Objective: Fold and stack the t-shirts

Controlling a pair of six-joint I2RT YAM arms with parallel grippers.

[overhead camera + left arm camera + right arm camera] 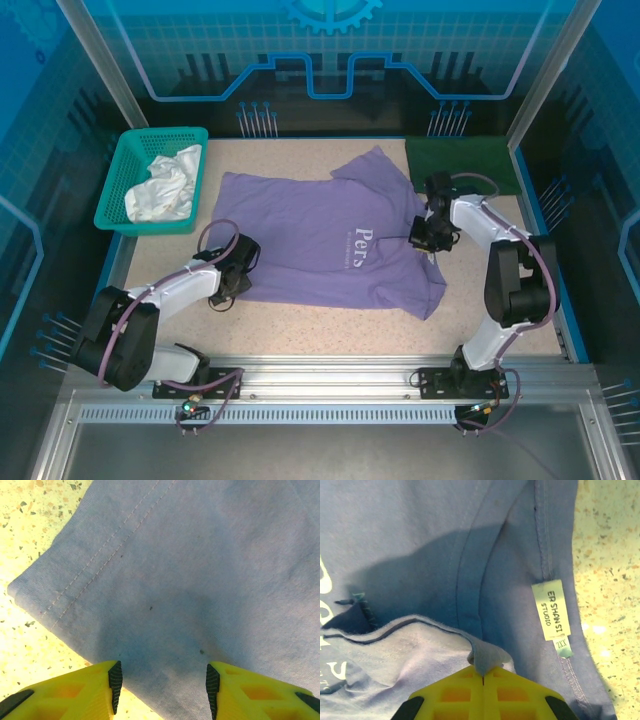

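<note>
On speckled tabletop (330,325), centre: lavender-purple cloth t-shirt (310,235) spread flat, dark green folded shirt (460,162) far right. Your right hand (483,677) — pinched tight on collar fold, beside neck label (551,611). Your left hand (162,680) — half-wide over hem corner, gripping nothing.

**A:** How is the light from above?

**B:** Bright and even, from overhead. The speckled table (330,325) is clear, and the enclosure walls (40,150) around it are dim. My arms cast faint, soft shadows.

**A:** And at your wrists?

**B:** Sharp: stitching on the lavender t-shirt (200,570) is crisp. The table there glares yellow-white. A broad dark shadow lies on the cloth ahead of my right gripper (483,676).
</note>
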